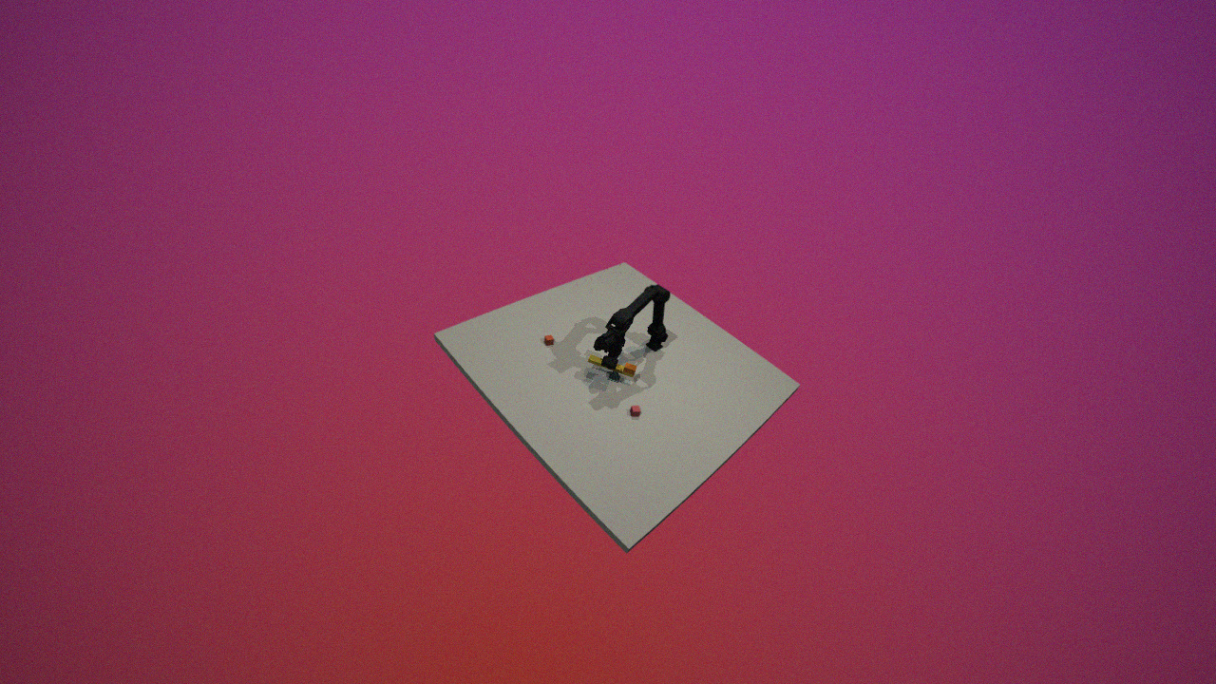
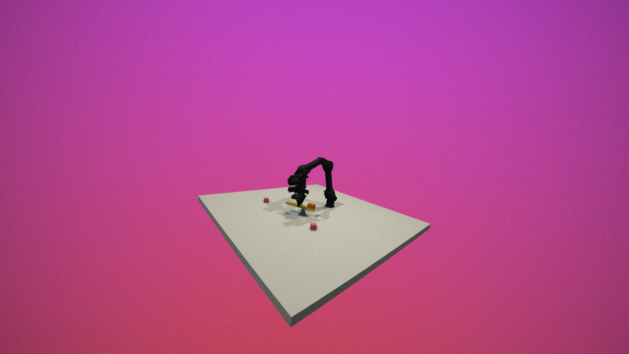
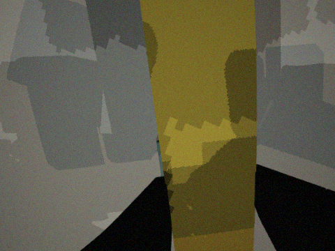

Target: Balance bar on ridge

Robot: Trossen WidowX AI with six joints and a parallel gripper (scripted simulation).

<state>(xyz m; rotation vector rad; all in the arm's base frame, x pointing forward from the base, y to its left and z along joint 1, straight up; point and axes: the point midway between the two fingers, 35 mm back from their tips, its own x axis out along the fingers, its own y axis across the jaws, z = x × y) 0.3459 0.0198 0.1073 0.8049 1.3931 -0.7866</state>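
Observation:
A yellow bar [image 1: 596,359] [image 2: 291,203] [image 3: 202,87] carries an orange block [image 1: 630,369] [image 2: 311,205] near its right end in the top and exterior views. My gripper [image 1: 609,365] [image 2: 299,205] [image 3: 208,181] is shut on the bar, left of the block, and holds it off the table. The small teal ridge [image 1: 614,374] [image 2: 301,212] stands right under the bar; a thin sliver of it shows at the bar's left edge in the wrist view [image 3: 160,160]. The bar's underside is at or just above the ridge's top; I cannot tell whether they touch.
A red-orange cube [image 1: 549,340] [image 2: 266,200] lies on the pale table [image 1: 629,484] [image 2: 307,273], left of the arm. A pinkish-red cube [image 1: 635,410] [image 2: 313,226] lies in front of the ridge. The arm's base stands behind the bar, to its right.

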